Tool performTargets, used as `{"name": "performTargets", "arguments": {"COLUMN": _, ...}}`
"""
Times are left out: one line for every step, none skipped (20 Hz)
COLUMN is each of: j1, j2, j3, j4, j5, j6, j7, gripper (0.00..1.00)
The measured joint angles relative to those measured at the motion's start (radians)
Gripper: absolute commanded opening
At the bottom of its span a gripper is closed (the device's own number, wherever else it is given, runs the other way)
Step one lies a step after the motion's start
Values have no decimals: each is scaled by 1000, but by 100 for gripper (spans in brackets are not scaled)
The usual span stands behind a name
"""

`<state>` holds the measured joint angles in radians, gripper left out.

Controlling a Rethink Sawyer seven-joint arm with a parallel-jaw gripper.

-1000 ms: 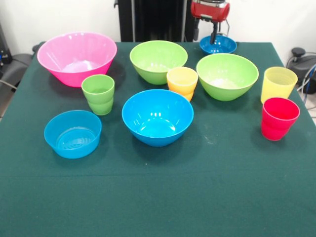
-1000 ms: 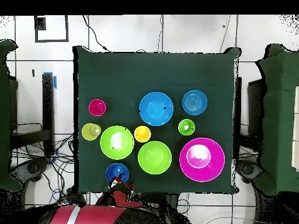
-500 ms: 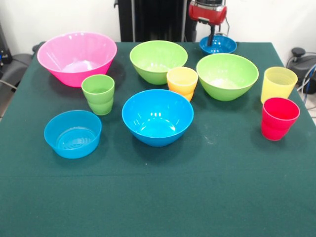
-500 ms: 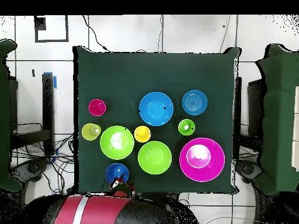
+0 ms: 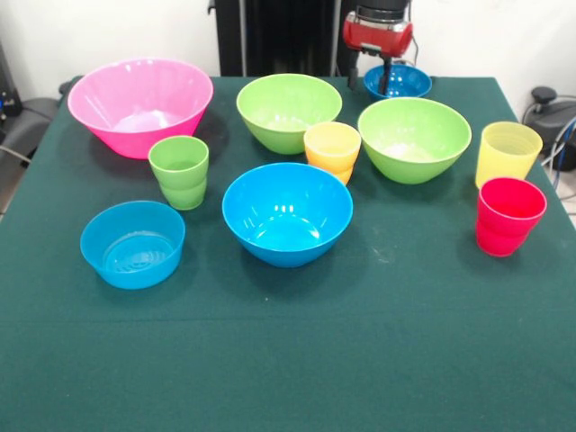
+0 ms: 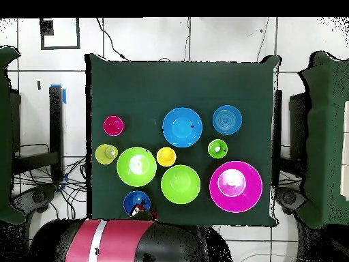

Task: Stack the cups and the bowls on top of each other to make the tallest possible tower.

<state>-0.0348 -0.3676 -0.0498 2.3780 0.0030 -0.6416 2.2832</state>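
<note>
All the cups and bowls stand apart on the green table, none stacked. My gripper (image 5: 369, 79) (image 6: 142, 213) is open at the small dark blue bowl (image 5: 402, 83) (image 6: 135, 200), its fingers either side of the bowl's left rim. Two lime green bowls (image 5: 288, 110) (image 5: 414, 137), the pink bowl (image 5: 139, 103), the bright blue bowl (image 5: 286, 211) and the shallow light blue bowl (image 5: 132, 243) stand upright. The green cup (image 5: 179, 171), orange-yellow cup (image 5: 332, 148), pale yellow cup (image 5: 508, 153) and red cup (image 5: 509, 216) stand between or beside them.
The green cloth table (image 5: 288, 360) has its widest bare stretch along the edge nearest the front camera. The red and black arm (image 6: 116, 249) lies over the robot's base. Chairs and cables stand beside the table.
My gripper has come down a little at the dark blue bowl. In the overhead view the arm has shifted only a little. No cup or bowl has moved.
</note>
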Motion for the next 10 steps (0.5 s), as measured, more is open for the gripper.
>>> {"name": "performTargets", "arguments": {"j1": -3, "j2": 7, "j3": 1, "j4": -6, "j5": 0, "j6": -10, "j7": 0, "gripper": 100}}
{"name": "performTargets", "arguments": {"j1": -4, "j2": 8, "j3": 2, "j4": -8, "j5": 0, "j6": -12, "j7": 0, "gripper": 100}}
{"name": "performTargets", "arguments": {"j1": -6, "j2": 10, "j3": 3, "j4": -10, "j5": -1, "j6": -14, "j7": 0, "gripper": 100}}
{"name": "performTargets", "arguments": {"j1": -7, "j2": 11, "j3": 3, "j4": -12, "j5": -2, "j6": -15, "j7": 0, "gripper": 100}}
{"name": "performTargets", "arguments": {"j1": -10, "j2": 12, "j3": 4, "j4": -13, "j5": -3, "j6": -15, "j7": 0, "gripper": 100}}
{"name": "performTargets", "arguments": {"j1": -13, "j2": 12, "j3": 5, "j4": -14, "j5": -4, "j6": -15, "j7": 0, "gripper": 100}}
{"name": "performTargets", "arguments": {"j1": -18, "j2": 12, "j3": 7, "j4": -14, "j5": -6, "j6": -15, "j7": 0, "gripper": 100}}
{"name": "performTargets", "arguments": {"j1": -20, "j2": 12, "j3": 7, "j4": -14, "j5": -7, "j6": -15, "j7": 0, "gripper": 100}}
{"name": "performTargets", "arguments": {"j1": -21, "j2": 12, "j3": 8, "j4": -14, "j5": -8, "j6": -15, "j7": 0, "gripper": 100}}
{"name": "performTargets", "arguments": {"j1": -23, "j2": 12, "j3": 8, "j4": -14, "j5": -9, "j6": -15, "j7": 0, "gripper": 100}}
